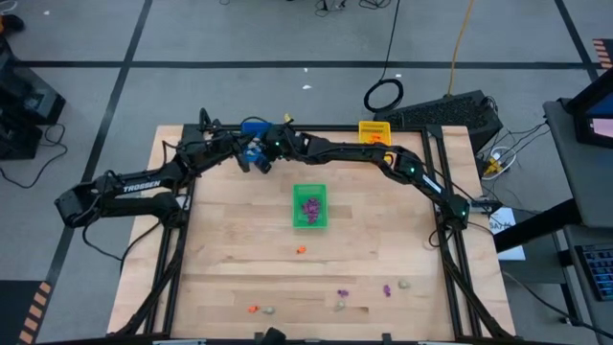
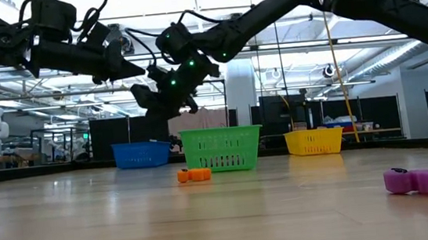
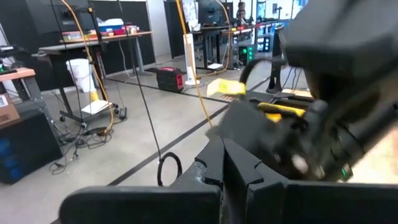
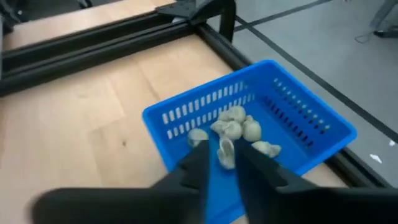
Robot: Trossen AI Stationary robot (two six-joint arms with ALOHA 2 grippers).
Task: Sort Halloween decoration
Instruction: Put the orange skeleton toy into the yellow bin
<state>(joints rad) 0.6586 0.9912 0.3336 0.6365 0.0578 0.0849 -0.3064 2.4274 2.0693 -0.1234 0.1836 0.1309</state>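
Observation:
Over the blue tray (image 1: 254, 126) at the table's far edge hangs my right gripper (image 4: 222, 150), nearly shut, still closing and slanting down. Several pale grey-white trinkets (image 4: 239, 129) lie in that tray. One pale trinket (image 4: 225, 153) shows in the gap between the fingertips and is narrower than the gap; whether it lies in the tray I cannot tell. My left gripper (image 3: 224, 149) is shut and raised beside the right one (image 1: 261, 144), facing the room. Purple trinkets (image 1: 310, 207) lie in the green tray (image 1: 309, 192). Loose orange (image 1: 301, 250), purple (image 1: 387, 288) and pale (image 1: 404, 284) trinkets lie on the table.
The yellow tray (image 1: 374, 131) stands at the far edge, right of the blue one. More trinkets lie near the table's near edge: orange (image 1: 253, 310), pale (image 1: 339, 306) and purple (image 1: 342, 291). A black frame rail (image 4: 124, 37) runs along the far edge behind the blue tray.

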